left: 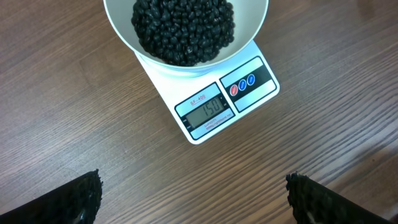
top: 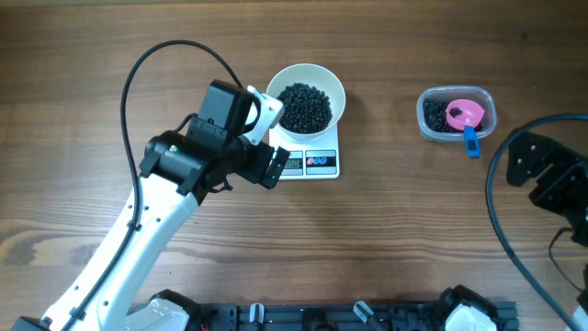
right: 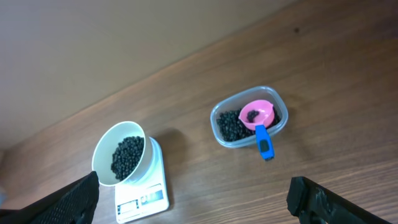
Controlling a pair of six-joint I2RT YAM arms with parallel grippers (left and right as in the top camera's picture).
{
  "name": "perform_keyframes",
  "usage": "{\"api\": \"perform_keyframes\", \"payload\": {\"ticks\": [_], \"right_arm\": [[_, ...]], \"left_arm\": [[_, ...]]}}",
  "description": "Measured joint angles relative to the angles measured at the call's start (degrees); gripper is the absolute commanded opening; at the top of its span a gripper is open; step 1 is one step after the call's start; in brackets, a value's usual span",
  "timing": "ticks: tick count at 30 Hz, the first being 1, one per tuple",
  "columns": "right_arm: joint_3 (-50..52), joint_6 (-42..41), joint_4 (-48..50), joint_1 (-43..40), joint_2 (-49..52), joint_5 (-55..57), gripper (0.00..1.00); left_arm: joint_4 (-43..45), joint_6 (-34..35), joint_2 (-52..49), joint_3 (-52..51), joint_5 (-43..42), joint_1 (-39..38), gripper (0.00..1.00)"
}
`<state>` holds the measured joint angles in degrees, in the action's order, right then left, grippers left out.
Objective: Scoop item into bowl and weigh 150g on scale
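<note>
Left wrist: bowl [left: 252, 28] w/ blk beans [left: 183, 28] atop scale [left: 214, 106]

Overhead, the left arm [top: 175, 164] is covering the left end of the scale [top: 320, 163], and its digits are coming out too small to read. In the left wrist view the bowl [left: 121, 28] is running off the top edge and hiding the scale's far part. The left tool [left: 193, 193] is showing only its fingers [left: 78, 200] at the bottom corners, and the right tool [right: 193, 196] is being cropped likewise. The right arm [top: 551, 179] is running off the overhead view's right edge.
</note>
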<state>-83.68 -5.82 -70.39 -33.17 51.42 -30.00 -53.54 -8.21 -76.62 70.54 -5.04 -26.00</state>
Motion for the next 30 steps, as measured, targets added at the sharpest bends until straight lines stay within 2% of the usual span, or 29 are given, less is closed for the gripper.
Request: {"api": "perform_keyframes", "payload": {"ticks": [4,8,13,20,23,30], "right_arm": [[5.46,0.50,8.83,2.21,-1.75,0.02,1.00],[15.63,1.64,23.41,12.83,-10.27,3.23,1.00],[33.53,2.40,40.65,21.35,-22.05,8.37,0.99],[60.15,2.62,61.13,25.53,-37.68,11.23,1.00],[66.45,2.25,66.62,25.99,-43.95,11.45,1.00],[75.06,-2.80,69.48,28.33,-50.18,13.31,1.00]], "left_arm": [[-0.02,0.00,0.00,0.00,0.00,0.00,1.00],[0.00,0.00,0.00,0.00,0.02,0.00,1.00],[-0.02,0.00,0.00,0.00,0.00,0.00,1.00],[-0.02,0.00,-0.02,0.00,-0.02,0.00,1.00],[-0.04,0.00,-0.04,0.00,-0.02,0.00,1.00],[0.00,0.00,-0.04,0.00,-0.02,0.00,1.00]]}}
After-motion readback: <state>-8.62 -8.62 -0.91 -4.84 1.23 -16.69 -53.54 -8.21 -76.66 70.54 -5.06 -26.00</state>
